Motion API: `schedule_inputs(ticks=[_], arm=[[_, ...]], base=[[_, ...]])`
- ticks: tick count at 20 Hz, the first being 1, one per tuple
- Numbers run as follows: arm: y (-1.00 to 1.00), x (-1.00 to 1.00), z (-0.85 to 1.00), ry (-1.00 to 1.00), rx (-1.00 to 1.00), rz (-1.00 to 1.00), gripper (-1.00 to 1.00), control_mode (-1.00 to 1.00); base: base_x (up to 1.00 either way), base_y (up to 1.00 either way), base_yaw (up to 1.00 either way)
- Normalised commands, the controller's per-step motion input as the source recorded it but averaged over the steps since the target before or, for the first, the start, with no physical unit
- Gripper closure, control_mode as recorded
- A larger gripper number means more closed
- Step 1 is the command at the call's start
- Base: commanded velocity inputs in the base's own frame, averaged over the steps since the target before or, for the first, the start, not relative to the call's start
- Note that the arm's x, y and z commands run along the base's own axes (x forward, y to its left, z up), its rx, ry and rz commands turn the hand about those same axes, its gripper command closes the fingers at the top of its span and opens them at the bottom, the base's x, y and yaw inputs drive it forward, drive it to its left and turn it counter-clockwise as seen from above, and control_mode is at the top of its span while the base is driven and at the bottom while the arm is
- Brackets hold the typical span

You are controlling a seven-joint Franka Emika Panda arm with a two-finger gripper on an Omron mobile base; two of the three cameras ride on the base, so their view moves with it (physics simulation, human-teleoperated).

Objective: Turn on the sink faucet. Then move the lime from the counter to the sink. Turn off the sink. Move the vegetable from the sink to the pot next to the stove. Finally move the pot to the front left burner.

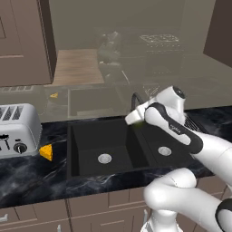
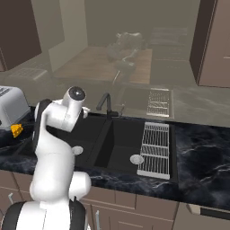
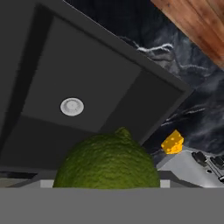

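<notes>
The lime (image 3: 108,159), a knobbly yellow-green ball with a small nub on top, sits right up against the hand camera with the jaws closed on it, held over the sink (image 1: 86,149). Below it in the hand view lies one matte black basin with its round silver drain (image 3: 72,106).

In the left base view the white arm reaches over the dividing wall between the two basins, and its wrist hides most of the sink faucet (image 2: 106,101), whose thin black arched spout shows plainly in the right base view, just behind the back rim. The arm's own bulk covers the gripper in both base views.

Around the sink: the table (image 1: 31,174) is a glossy black slab with pale grey veins. On its left stands a boxy silver toaster (image 1: 16,129) with dark slots and a round knob, and just beside it, on the sink side, lies an orange-yellow cheese wedge (image 1: 45,152) with holes. In the right base view a pale wire drying rack (image 2: 156,150) lies along the right-hand part of the sink, beside the second drain (image 2: 136,158). Brown wooden cabinets (image 1: 25,41) hang above, and matching drawer fronts run under the table edge. Nothing lies in either basin under the held fruit
</notes>
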Motion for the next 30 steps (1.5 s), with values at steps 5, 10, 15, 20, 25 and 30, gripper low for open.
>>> schedule_inputs(ticks=[5, 10, 15, 20, 25, 30], arm=[[0.00, -0.19, 0.03, -0.06, -0.21, 0.35, 1.00, -1.00], [0.00, -0.51, 0.05, -0.18, -0.25, 0.18, 1.00, -1.00], [-0.01, -0.64, 0.00, -0.11, -0.13, -0.04, 1.00, -1.00], [0.00, -0.05, 0.00, -0.05, -0.03, -0.04, 1.00, -1.00], [0.00, 0.00, 0.00, 0.00, 0.00, 0.00, 1.00, -1.00], [0.00, -0.25, 0.00, -0.04, 0.00, -0.06, 1.00, 1.00]], base=[[0.00, 0.00, 0.00], [0.00, 0.00, 0.00], [0.00, 0.00, 0.00], [0.00, 0.00, 0.00], [0.00, 0.00, 0.00], [-0.14, 0.00, -0.03]])
